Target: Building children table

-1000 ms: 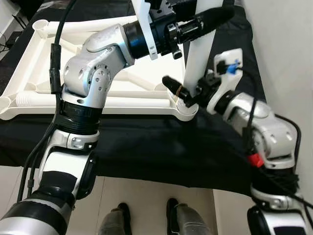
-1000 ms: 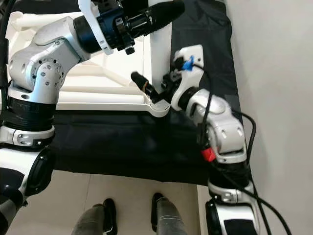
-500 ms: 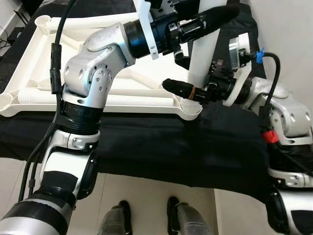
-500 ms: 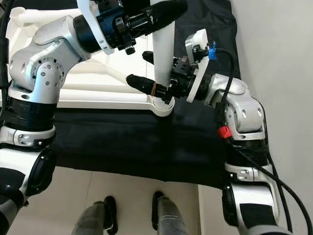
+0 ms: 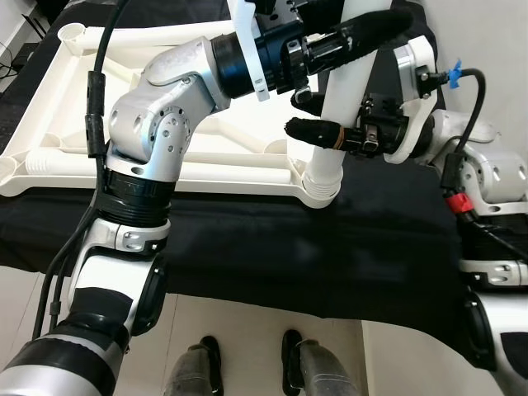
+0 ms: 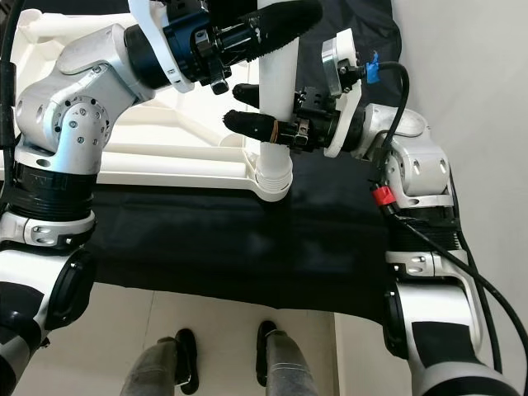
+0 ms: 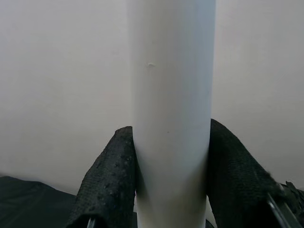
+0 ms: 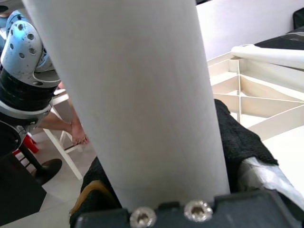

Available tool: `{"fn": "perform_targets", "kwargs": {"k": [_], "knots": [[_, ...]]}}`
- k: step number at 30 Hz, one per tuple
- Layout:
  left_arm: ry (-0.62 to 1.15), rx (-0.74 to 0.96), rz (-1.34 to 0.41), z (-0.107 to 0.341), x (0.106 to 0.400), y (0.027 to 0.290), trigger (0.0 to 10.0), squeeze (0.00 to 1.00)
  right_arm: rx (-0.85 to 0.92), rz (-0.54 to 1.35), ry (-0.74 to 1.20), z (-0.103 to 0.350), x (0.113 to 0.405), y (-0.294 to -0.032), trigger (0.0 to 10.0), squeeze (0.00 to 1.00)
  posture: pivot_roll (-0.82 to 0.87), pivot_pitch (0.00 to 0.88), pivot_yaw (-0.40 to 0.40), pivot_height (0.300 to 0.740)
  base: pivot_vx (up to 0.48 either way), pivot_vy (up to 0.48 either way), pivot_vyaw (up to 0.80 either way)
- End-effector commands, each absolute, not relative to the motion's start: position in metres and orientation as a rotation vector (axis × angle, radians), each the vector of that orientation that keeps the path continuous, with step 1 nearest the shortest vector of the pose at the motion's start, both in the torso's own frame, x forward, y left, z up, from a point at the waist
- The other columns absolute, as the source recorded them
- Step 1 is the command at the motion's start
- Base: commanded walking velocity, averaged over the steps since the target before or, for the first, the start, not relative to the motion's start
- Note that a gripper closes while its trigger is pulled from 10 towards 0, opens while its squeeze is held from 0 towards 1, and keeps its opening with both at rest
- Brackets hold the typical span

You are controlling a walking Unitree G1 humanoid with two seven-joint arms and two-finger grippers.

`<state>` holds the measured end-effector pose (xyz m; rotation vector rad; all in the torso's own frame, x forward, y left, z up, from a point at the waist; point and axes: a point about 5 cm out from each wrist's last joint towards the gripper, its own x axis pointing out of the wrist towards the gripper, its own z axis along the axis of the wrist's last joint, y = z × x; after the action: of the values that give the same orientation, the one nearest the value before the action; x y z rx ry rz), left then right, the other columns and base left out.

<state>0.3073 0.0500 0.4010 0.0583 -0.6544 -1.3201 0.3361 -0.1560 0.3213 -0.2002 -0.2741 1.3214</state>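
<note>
A white table leg (image 5: pixel 345 99) stands upright in the near right corner socket (image 5: pixel 322 188) of the upturned white table top (image 5: pixel 206 175). High on the leg, my left gripper (image 5: pixel 375 25) is shut on it; the left wrist view has the leg (image 7: pixel 171 114) pressed between both black fingers (image 7: pixel 111 185). Lower down, about mid-leg, my right gripper (image 5: pixel 294 114) reaches in from the right and is shut on the same leg, one finger in front and one behind. The leg (image 8: pixel 137 104) runs between its fingers in the right wrist view.
The table top lies on a surface draped in black cloth (image 5: pixel 247 247), whose front edge is just before my feet (image 5: pixel 198 363). A pale wall (image 5: pixel 487 41) is close on the right. A person's bare foot (image 8: pixel 78 137) is beside a white chair leg (image 8: pixel 61 142).
My right gripper has risen from the socket to mid-leg, and its arm has swung out to the right. The left gripper has kept its hold high on the leg.
</note>
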Motion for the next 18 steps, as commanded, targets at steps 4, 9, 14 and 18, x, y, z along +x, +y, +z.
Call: {"fn": "perform_targets", "kwargs": {"k": [4, 9, 14, 18], "knots": [[-0.574, 0.091, -1.325, 0.376, 0.315, 0.043, 0.0, 0.0, -0.229, 1.379, -0.263, 0.319, 0.335, -0.155, 0.0, 0.0, 0.0, 0.305, 0.013, 0.74, 0.0, 0.0, 0.0], [-0.581, 0.109, -1.328, 0.371, 0.314, 0.04, 0.0, 0.0, -0.243, 1.372, -0.265, 0.318, 0.336, -0.158, 0.0, 0.0, 0.0, 0.305, 0.013, 0.74, 0.0, 0.0, 0.0], [-0.591, 0.117, -1.302, 0.371, 0.313, 0.04, 10.0, 1.0, -0.24, 1.33, -0.272, 0.314, 0.336, -0.161, 0.0, 0.0, 0.0, 0.302, 0.012, 0.74, 0.0, 0.0, 0.0], [-0.611, 0.084, -1.267, 0.376, 0.312, 0.044, 10.0, 1.0, -0.232, 1.291, -0.278, 0.31, 0.333, -0.165, 0.0, 0.0, 0.0, 0.302, 0.013, 0.74, 0.0, 0.0, 0.0]]}}
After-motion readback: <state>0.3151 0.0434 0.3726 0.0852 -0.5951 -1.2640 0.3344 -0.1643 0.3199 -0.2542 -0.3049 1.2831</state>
